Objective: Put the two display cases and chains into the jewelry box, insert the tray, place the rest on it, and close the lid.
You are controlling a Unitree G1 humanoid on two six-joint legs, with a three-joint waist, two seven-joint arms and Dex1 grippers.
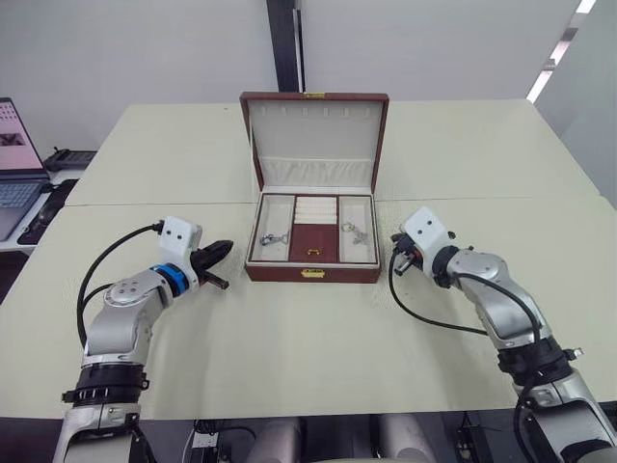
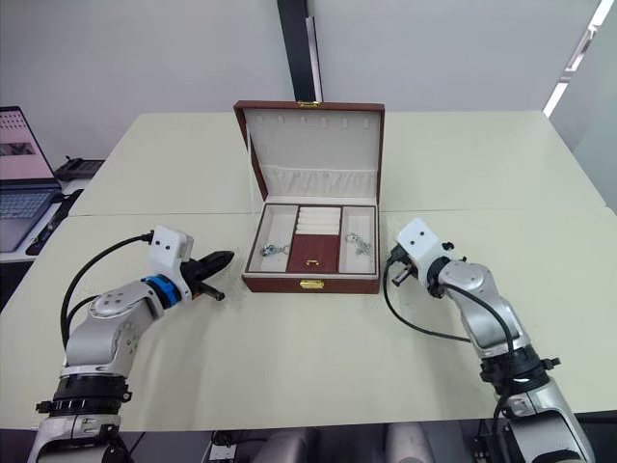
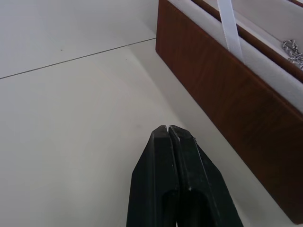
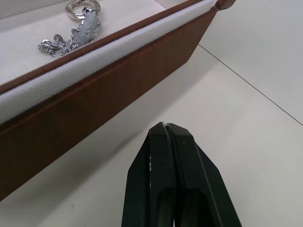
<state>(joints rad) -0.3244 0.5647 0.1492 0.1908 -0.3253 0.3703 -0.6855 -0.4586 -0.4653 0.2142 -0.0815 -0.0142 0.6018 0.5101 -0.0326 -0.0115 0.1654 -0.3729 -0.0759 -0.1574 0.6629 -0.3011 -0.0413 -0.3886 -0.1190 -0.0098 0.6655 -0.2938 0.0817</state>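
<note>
No readable text, labels, brands or numbers anywhere; laptop screen [image 1: 17, 135] at 9 o'clock is too small to read.

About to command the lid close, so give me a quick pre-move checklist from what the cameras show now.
1. Tray seated in the jewelry box: ok.
2. Trinkets on the tray: one in the left compartment, one in the right: ok.
3. Display cases and chains beneath the tray: cannot tell, hidden.
4. Lid standing open, nothing across its path: ok.
5. Left gripper and right gripper outside the box, one at each side, jaws shut and empty: ok.
6. Lid closed: not ok, still to do.
</note>
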